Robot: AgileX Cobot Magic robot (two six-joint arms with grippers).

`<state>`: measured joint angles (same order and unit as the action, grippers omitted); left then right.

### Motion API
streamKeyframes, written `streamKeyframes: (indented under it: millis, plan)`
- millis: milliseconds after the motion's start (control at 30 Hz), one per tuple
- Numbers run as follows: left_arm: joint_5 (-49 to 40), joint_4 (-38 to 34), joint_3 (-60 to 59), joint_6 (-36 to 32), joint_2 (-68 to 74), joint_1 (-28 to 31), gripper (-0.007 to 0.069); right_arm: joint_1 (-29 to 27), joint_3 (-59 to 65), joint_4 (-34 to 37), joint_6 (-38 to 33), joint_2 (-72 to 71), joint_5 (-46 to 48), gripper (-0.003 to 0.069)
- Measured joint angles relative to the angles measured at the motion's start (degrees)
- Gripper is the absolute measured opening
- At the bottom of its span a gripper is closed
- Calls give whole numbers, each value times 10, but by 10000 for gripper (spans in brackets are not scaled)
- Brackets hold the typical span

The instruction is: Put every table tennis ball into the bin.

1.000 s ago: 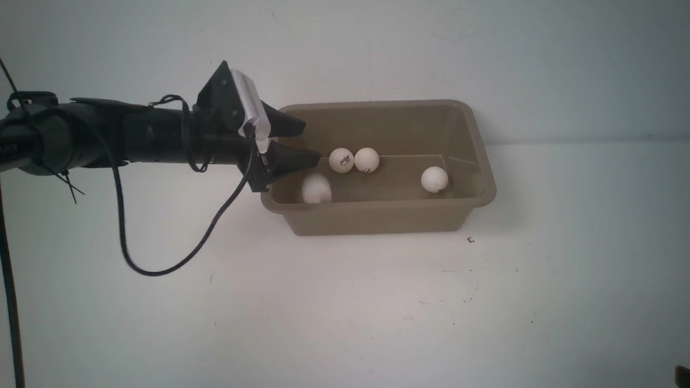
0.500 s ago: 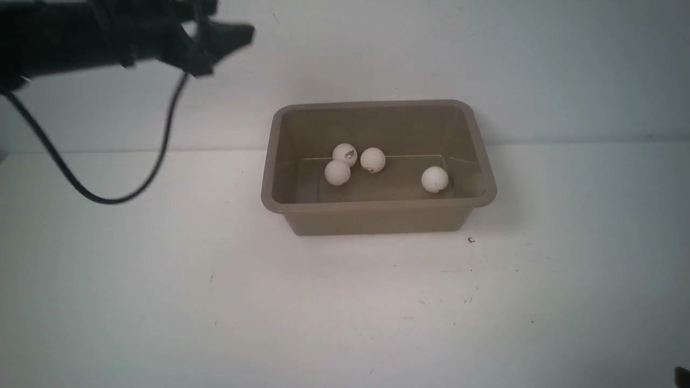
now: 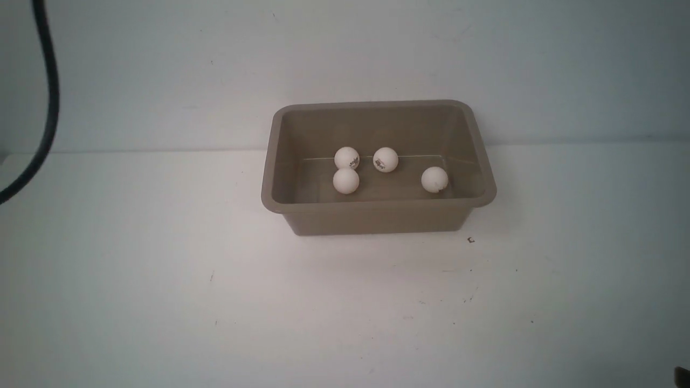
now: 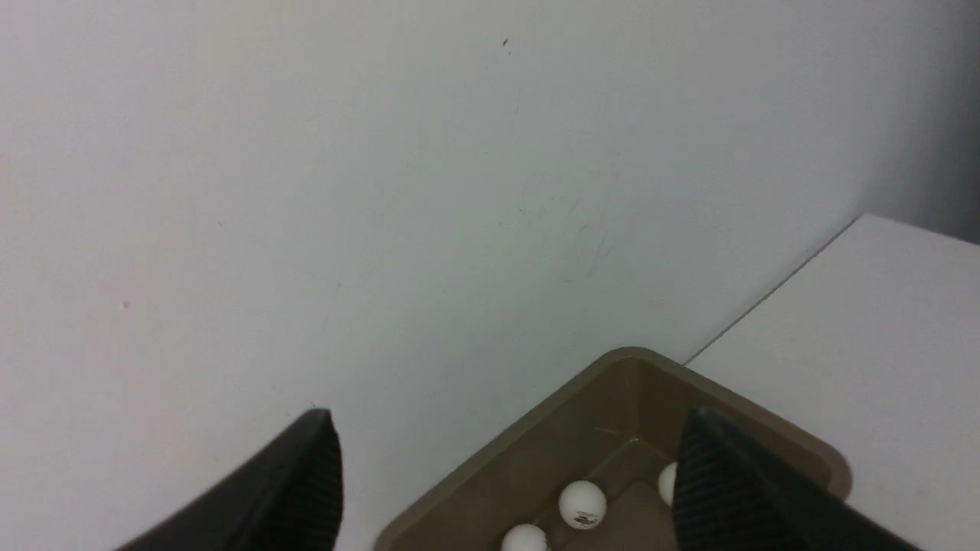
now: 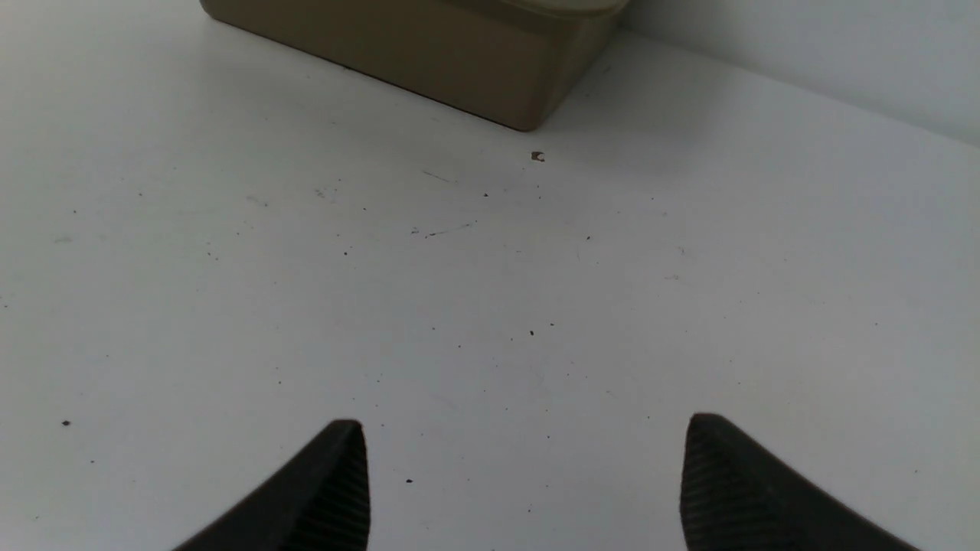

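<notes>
- resting inside the bin (image 3: 377, 215) on the table (image 3: 161, 296): four table tennis balls (image 3: 346, 180), two touching
- left gripper (image 4: 505, 474) gaping wide, holding nothing
- right gripper (image 5: 524, 474) spread apart, empty, above bare table

Taupe bin (image 3: 377, 215) upright on table by wall; 4 white table tennis balls (image 3: 346, 180) inside, 2 w/ dark print.

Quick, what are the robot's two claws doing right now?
Left gripper: open, holding nothing.
Right gripper: open, holding nothing.
</notes>
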<state>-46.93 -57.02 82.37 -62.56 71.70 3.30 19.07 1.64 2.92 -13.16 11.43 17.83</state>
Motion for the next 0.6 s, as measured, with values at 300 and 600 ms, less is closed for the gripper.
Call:
streamKeyframes:
  millis: [300,600]
  plan:
    - [-66,247,0,211,-71,0,521,0,0,0,0,0,0,496]
    - [-137,441,0,404,-155,0,521,0,0,0,-1,0,1,496]
